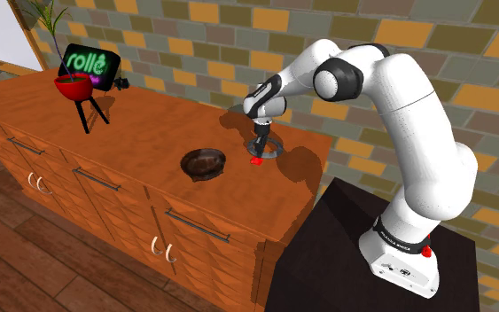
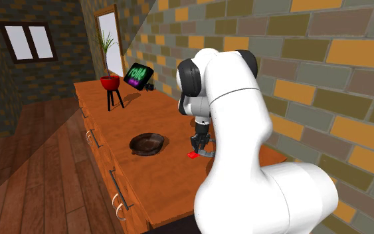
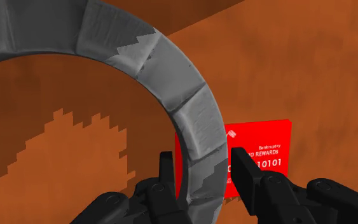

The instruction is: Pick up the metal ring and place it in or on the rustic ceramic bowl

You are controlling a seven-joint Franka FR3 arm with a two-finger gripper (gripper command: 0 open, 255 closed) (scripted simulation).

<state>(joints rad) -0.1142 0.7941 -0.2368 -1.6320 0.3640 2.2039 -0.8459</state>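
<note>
The metal ring (image 3: pixel 171 70) is a grey band of worn segments lying low over the wooden counter near its wall-side end. My black gripper (image 3: pixel 203 167) points down at it, one finger inside the band and one outside, clasping it. In the shoulder view the gripper (image 1: pixel 258 152) stands on the ring (image 1: pixel 272 149), to the right of the dark brown bowl (image 1: pixel 203 163). The second exterior view has the gripper (image 2: pixel 200 147) and ring (image 2: pixel 210 152) to the right of the bowl (image 2: pixel 147 143), about a hand's width away.
A small red card (image 3: pixel 260 153) lies on the counter under the ring, also visible as a red card (image 1: pixel 256 161) by the fingertips. A red plant pot on a black stand (image 1: pixel 77 89) and a dark neon sign (image 1: pixel 92 66) occupy the counter's far end. A brick wall runs behind.
</note>
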